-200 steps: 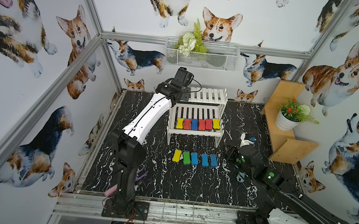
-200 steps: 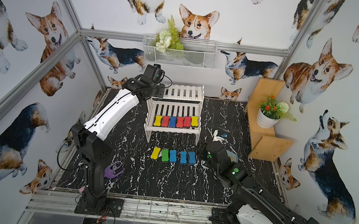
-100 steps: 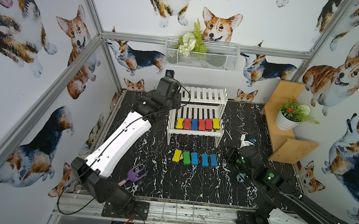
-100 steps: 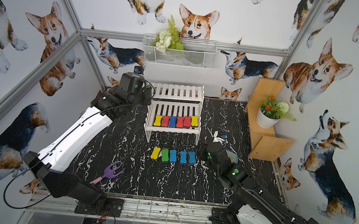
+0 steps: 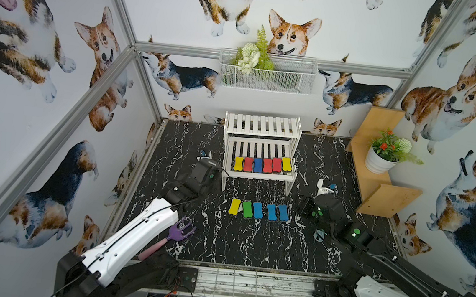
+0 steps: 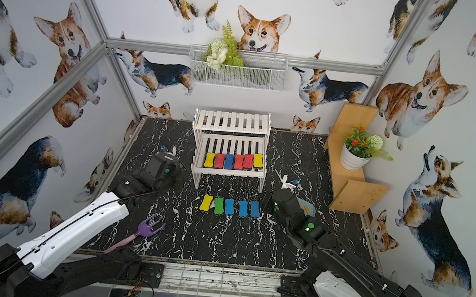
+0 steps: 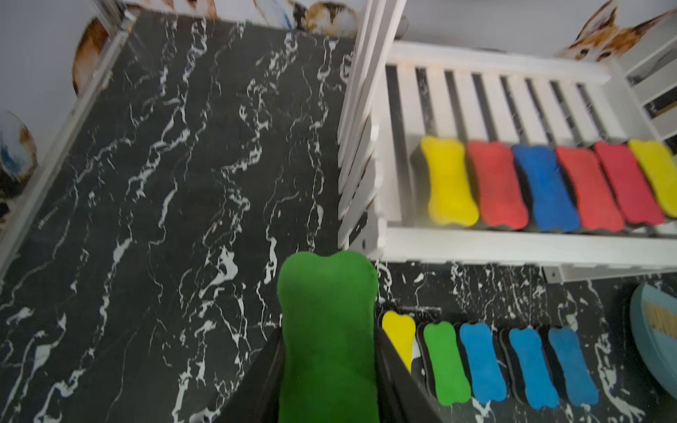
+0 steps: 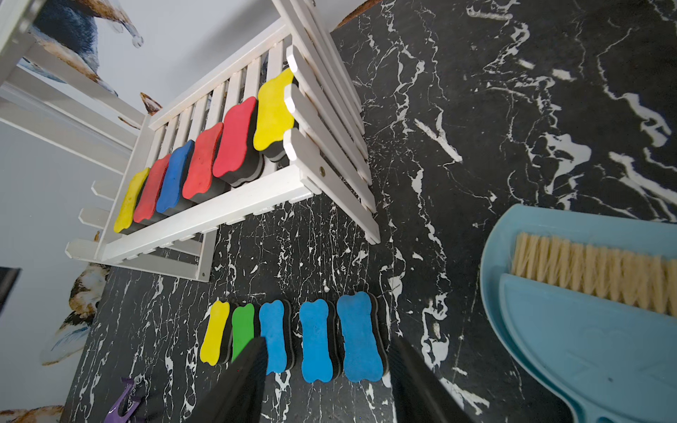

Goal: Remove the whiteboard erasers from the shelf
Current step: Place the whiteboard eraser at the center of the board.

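1. Left hand: clamped tight on green foam-topped bone-shaped whiteboard eraser, off the white two-tier slatted shelf, near its front left leg.
2. Right hand: jaws apart, nothing held, above the table row.
3. Lower shelf tier: six erasers in a row, namely yellow, red, blue, red, red, yellow.
4. Black marble table: five erasers in a row before the shelf, namely yellow, green, three blue.
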You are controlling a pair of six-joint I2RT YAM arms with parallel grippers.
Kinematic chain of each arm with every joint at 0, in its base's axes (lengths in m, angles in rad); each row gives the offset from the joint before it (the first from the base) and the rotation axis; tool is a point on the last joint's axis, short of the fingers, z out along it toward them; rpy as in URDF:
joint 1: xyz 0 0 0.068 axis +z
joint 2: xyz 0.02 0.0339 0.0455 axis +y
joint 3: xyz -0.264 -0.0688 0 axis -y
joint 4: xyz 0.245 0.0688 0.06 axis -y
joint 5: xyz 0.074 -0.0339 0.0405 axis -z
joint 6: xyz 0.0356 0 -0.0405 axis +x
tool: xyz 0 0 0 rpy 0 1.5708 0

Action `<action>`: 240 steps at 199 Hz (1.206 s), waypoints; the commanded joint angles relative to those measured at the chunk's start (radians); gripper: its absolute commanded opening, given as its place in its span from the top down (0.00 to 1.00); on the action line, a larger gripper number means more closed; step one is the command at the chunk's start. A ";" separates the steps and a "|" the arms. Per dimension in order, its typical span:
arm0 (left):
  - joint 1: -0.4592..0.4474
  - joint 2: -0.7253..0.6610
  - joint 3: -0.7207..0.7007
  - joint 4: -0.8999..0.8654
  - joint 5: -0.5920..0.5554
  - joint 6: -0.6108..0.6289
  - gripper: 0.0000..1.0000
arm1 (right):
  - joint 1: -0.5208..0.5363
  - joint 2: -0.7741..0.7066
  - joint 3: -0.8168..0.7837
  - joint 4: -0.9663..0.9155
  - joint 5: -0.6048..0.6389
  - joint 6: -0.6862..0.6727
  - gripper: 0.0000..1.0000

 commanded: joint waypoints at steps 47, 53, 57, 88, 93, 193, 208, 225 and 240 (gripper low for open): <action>-0.063 0.082 -0.262 0.189 0.093 -0.209 0.65 | -0.002 0.005 0.010 0.044 0.005 0.001 0.41; -0.063 0.103 -0.265 0.204 0.098 -0.210 0.65 | -0.002 0.007 0.013 0.044 0.005 0.001 0.41; -0.063 0.116 -0.265 0.213 0.100 -0.211 0.65 | -0.002 0.008 0.013 0.043 0.002 0.003 0.41; -0.062 0.200 -0.273 0.290 0.121 -0.189 0.65 | -0.003 0.001 0.014 0.036 0.005 0.002 0.41; -0.063 0.214 -0.274 0.297 0.123 -0.188 0.65 | -0.003 -0.001 0.013 0.034 0.006 0.002 0.41; -0.063 0.410 -0.231 0.348 0.107 -0.145 0.65 | -0.006 -0.016 0.011 0.024 0.009 0.001 0.41; -0.063 0.414 -0.230 0.345 0.110 -0.146 0.61 | -0.006 -0.015 0.010 0.025 0.008 0.004 0.41; -0.065 0.412 -0.232 0.345 0.111 -0.149 0.55 | -0.006 -0.013 0.008 0.027 0.007 0.006 0.40; -0.069 0.411 -0.230 0.338 0.108 -0.149 0.53 | -0.006 -0.013 0.007 0.028 0.007 0.007 0.40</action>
